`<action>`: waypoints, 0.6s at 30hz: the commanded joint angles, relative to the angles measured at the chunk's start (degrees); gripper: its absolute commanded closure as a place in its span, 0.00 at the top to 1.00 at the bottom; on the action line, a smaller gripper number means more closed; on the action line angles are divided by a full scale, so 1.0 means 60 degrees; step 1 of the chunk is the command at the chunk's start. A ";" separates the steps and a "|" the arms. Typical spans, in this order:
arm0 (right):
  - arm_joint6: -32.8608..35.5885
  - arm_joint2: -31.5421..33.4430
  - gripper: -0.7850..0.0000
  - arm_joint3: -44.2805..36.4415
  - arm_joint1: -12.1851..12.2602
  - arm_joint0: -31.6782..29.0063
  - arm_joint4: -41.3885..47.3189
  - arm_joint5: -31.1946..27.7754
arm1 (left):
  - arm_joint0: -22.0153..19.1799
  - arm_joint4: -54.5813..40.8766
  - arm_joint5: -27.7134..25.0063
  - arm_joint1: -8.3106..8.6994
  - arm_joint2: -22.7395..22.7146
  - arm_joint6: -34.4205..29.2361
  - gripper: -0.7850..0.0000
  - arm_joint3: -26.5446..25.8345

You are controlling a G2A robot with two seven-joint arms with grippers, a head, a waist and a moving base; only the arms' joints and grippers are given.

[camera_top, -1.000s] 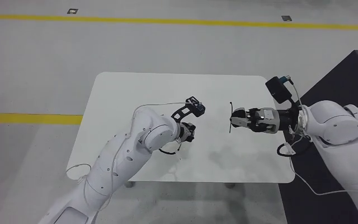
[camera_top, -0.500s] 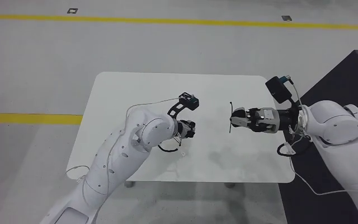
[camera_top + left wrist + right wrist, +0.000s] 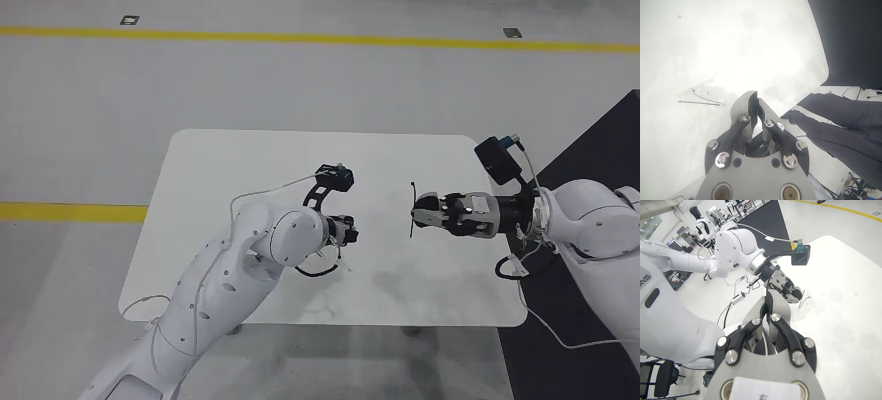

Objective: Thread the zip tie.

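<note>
In the top view my right gripper hangs over the right half of the white table, shut on a thin black zip tie that stands crosswise to its fingers. My left gripper is a short way off, facing it over the middle of the table. Its fingers are pressed together with nothing visible between them. From the right wrist, my own gripper is shut and the left gripper sits just beyond it.
Two more black zip ties lie on a clear plastic sheet on the table, just past the left gripper. They are the spare zip ties in the right wrist view. A black floor area borders the table's right side.
The left arm has swung its elbow to the right and turned its wrist, bringing its gripper slightly closer to the right gripper. The right arm and its zip tie have stayed still.
</note>
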 commanded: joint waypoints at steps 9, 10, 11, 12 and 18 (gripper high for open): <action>0.0000 0.0000 0.00 0.0000 0.0000 0.0000 0.0000 0.0000 | 0.0100 -0.0339 0.3798 -0.0296 0.0130 0.1244 0.00 0.0764; 0.0000 0.0000 0.00 0.0000 0.0000 0.0000 0.0000 0.0000 | 0.0069 -0.0618 0.3897 -0.0310 0.0173 0.1342 0.00 0.0754; 0.0000 0.0000 0.00 0.0000 0.0000 0.0000 0.0000 0.0000 | 0.0048 -0.0851 0.4112 -0.0308 0.0166 0.1558 0.00 0.0840; 0.0000 0.0000 0.00 0.0000 0.0000 0.0000 0.0000 0.0000 | 0.0000 -0.1013 0.4281 -0.0298 0.0239 0.1726 0.00 0.0930; 0.0000 0.0000 0.00 0.0000 0.0000 0.0000 0.0000 0.0000 | -0.0227 -0.1646 0.4350 -0.0266 0.0359 0.1796 0.00 0.0898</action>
